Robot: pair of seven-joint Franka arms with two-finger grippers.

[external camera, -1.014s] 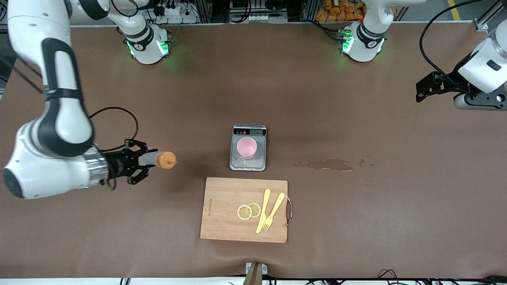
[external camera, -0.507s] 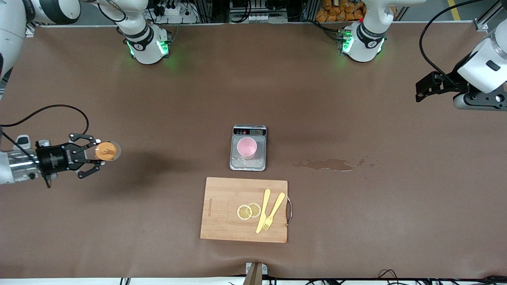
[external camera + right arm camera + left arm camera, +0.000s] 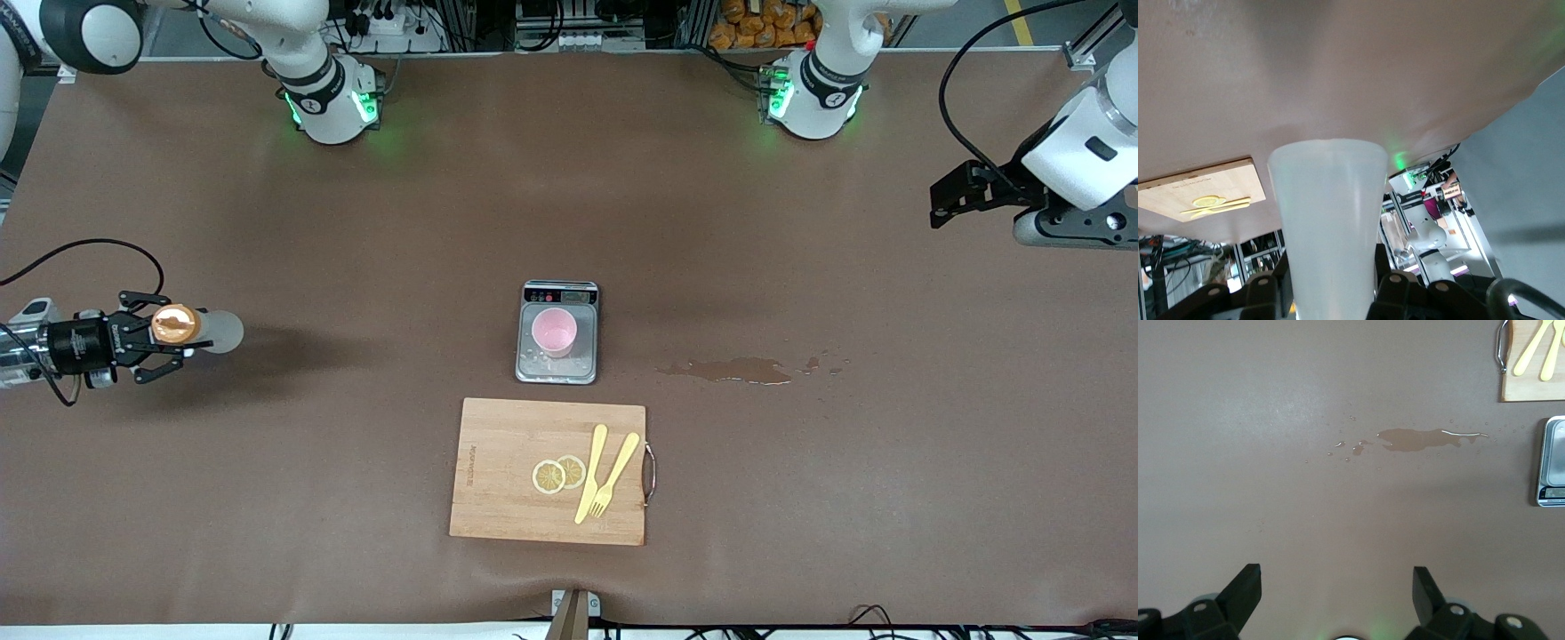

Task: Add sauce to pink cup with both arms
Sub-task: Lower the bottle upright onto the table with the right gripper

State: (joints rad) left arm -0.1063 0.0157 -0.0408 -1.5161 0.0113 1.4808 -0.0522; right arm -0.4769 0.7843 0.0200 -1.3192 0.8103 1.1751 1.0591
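Observation:
My right gripper (image 3: pixel 164 338) is shut on the sauce bottle (image 3: pixel 213 331), a translucent whitish squeeze bottle with an orange cap on top (image 3: pixel 173 324). It holds the bottle roughly upright over the table at the right arm's end. In the right wrist view the bottle's body (image 3: pixel 1328 220) fills the space between the fingers (image 3: pixel 1395 293). The pink cup (image 3: pixel 554 333) stands upright on the grey scale (image 3: pixel 557 370) at the table's middle. My left gripper (image 3: pixel 947 191) is open and empty, up in the air over the left arm's end; its fingertips (image 3: pixel 1248 580) stand wide apart.
A wooden cutting board (image 3: pixel 498 471) with lemon slices (image 3: pixel 557 474) and a yellow knife and fork (image 3: pixel 605 476) lies nearer the front camera than the scale. A brown liquid spill (image 3: pixel 733 370) lies beside the scale toward the left arm's end, and shows in the left wrist view (image 3: pixel 1425 440).
My right arm has pulled back with the sauce bottle, away from the scale toward its own end of the table, and the bottle has turned closer to upright. The left arm has barely moved.

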